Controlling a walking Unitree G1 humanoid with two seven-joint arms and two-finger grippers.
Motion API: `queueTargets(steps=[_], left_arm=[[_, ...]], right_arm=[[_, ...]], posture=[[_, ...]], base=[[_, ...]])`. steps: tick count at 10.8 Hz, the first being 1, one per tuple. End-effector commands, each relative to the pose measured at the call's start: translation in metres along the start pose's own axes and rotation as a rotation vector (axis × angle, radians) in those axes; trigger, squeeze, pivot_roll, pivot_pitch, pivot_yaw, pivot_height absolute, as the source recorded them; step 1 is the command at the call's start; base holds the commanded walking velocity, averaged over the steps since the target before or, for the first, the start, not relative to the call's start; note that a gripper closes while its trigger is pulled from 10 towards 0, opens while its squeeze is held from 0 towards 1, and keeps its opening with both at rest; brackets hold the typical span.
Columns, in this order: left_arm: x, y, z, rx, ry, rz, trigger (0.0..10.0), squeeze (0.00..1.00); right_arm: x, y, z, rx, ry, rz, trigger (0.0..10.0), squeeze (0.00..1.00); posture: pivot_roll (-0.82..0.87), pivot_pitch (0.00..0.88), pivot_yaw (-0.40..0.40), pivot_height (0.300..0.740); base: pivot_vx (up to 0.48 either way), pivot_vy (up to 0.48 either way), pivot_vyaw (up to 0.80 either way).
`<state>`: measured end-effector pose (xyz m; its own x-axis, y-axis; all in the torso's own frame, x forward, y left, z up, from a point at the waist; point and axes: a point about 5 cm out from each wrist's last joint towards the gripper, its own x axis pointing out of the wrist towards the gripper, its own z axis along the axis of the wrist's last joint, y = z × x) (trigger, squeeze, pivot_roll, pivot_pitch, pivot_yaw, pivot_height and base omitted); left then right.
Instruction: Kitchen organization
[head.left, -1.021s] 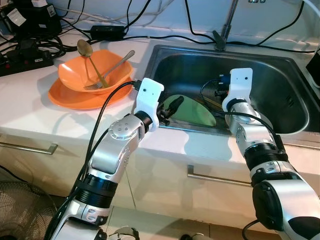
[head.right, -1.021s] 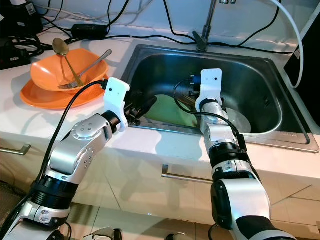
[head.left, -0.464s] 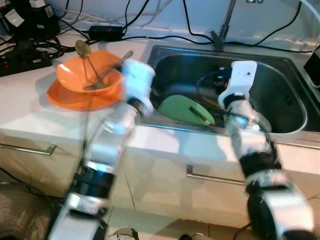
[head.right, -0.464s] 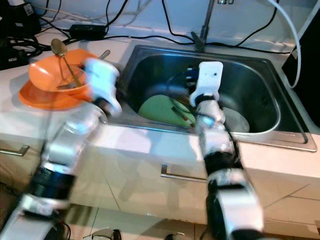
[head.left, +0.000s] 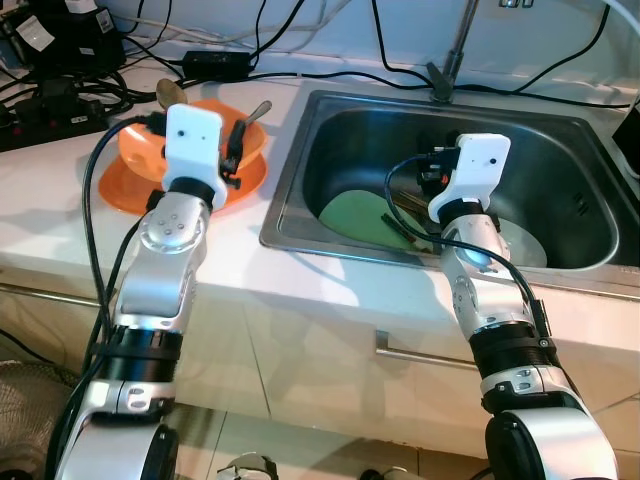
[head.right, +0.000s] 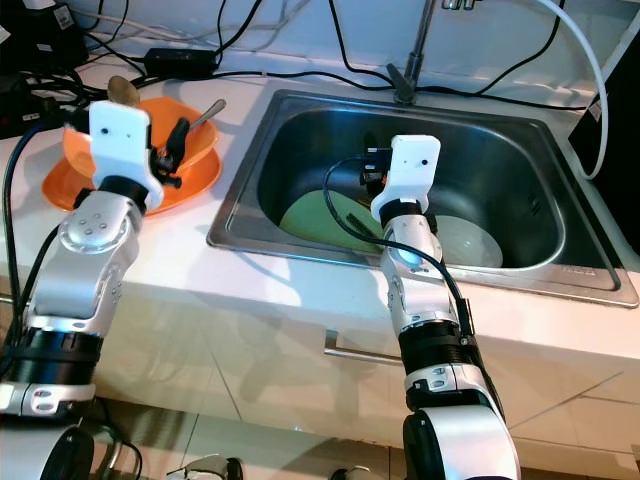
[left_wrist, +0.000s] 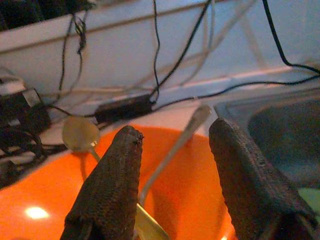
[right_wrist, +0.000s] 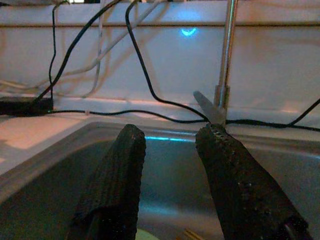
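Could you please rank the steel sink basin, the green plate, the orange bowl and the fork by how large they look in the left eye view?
1. Stainless steel sink basin, clearly largest.
2. Round green plate in the sink.
3. Orange plastic bowl; the left arm hides part of it, so its place against the plate is unsure.
4. Metal fork, smallest.

A white table runs across the frame, with a steel sink sunk into its right half and a slim faucet rising at the upper middle. Black cables trail along the pale back wall, gathering at a power strip in the upper left. Below, cream drawers carry metal handles, and a tiled floor shows at the bottom.
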<state>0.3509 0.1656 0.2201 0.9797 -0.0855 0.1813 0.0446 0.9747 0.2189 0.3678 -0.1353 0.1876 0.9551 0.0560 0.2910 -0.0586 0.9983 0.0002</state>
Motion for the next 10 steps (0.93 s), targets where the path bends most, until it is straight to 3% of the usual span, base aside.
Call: queueTargets(steps=[1,10], left_arm=[[-0.003,-0.003,-0.001,-0.003,0.015,-0.024,10.0,0.00],[-0.018,0.004,-0.017,-0.049,0.145,0.017,10.0,0.00]], right_arm=[[-0.002,-0.002,0.002,0.012,-0.004,-0.010,10.0,0.00],[-0.001,0.000,0.003,0.014,0.003,-0.008,10.0,0.00]], posture=[[0.04,0.075,-0.033,0.740],[0.05,0.088,-0.043,0.740]], base=[[0.000,0.000,0.00],[0.000,0.000,0.00]])
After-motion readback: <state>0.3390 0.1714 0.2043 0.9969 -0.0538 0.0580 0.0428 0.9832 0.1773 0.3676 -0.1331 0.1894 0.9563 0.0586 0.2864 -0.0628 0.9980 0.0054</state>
